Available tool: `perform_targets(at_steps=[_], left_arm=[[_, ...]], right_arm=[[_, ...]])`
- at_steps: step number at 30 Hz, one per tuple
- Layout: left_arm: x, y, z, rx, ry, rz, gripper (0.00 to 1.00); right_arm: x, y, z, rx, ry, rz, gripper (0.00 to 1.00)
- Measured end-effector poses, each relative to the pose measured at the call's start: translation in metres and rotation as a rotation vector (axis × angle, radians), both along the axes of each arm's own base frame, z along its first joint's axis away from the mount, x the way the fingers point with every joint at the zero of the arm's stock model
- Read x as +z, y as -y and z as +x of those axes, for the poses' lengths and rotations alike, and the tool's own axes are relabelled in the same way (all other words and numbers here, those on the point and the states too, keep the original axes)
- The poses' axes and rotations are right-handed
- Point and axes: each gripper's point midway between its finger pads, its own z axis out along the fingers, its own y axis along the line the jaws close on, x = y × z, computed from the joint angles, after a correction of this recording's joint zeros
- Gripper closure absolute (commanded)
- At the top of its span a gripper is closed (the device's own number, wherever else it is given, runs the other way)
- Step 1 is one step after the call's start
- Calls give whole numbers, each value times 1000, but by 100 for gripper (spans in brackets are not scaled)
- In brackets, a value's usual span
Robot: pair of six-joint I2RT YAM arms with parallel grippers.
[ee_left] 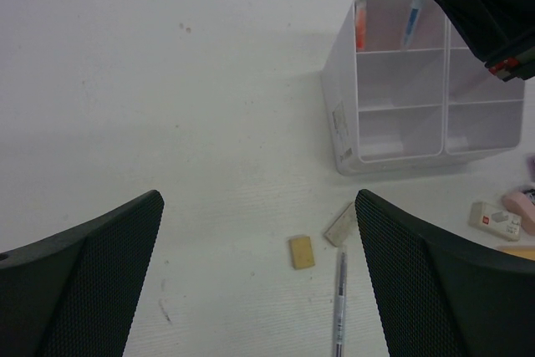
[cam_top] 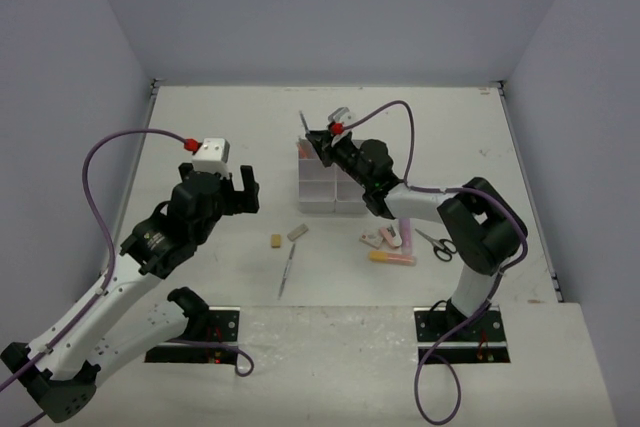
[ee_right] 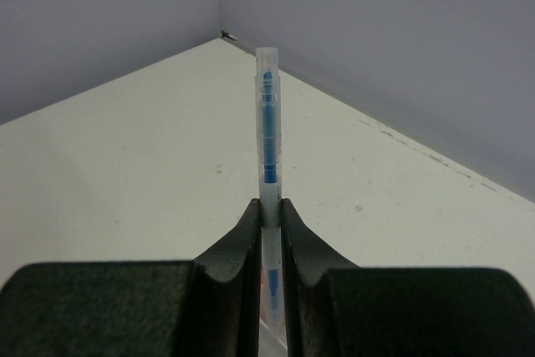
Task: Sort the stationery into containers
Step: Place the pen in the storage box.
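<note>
My right gripper (ee_right: 268, 211) is shut on a clear pen with blue ink (ee_right: 267, 114), held upright. In the top view this gripper (cam_top: 314, 143) hovers over the back left corner of the white six-compartment organizer (cam_top: 312, 193). The left wrist view shows the blue pen (ee_left: 410, 22) dipping into a back compartment beside an orange pen (ee_left: 360, 24) that stands there. My left gripper (cam_top: 243, 190) is open and empty, left of the organizer. Below it on the table lie a tan eraser (ee_left: 302, 252), a whitish eraser (ee_left: 340, 224) and a grey pen (ee_left: 339, 307).
To the right of the organizer lie a labelled white eraser (ee_left: 495, 218), a pink eraser (cam_top: 391, 237), an orange marker (cam_top: 392, 258) and black-handled scissors (cam_top: 436, 244). Grey walls enclose the table on three sides.
</note>
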Motion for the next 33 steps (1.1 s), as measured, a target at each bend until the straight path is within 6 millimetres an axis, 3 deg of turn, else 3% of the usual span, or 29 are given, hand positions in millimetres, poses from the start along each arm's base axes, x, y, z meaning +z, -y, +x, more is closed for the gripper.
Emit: perform_targets(at_steps=[2, 5, 13, 24, 28, 33], left_arm=[[1, 1, 0, -6, 1, -4, 0], [3, 3, -1, -15, 9, -16, 0], [10, 3, -2, -20, 31, -35, 0], [10, 3, -2, -22, 32, -37, 0], [11, 2, -2, -16, 35, -36, 0], [14, -8, 0, 22, 47, -38, 0]], right_arm=[[-1, -1, 3, -2, 9, -8, 94], [-1, -1, 3, -1, 14, -14, 81], [-4, -1, 3, -1, 10, -25, 84], [-6, 2, -4, -11, -25, -49, 70], [32, 0, -32, -80, -34, -66, 63], [102, -15, -95, -123, -171, 3, 55]])
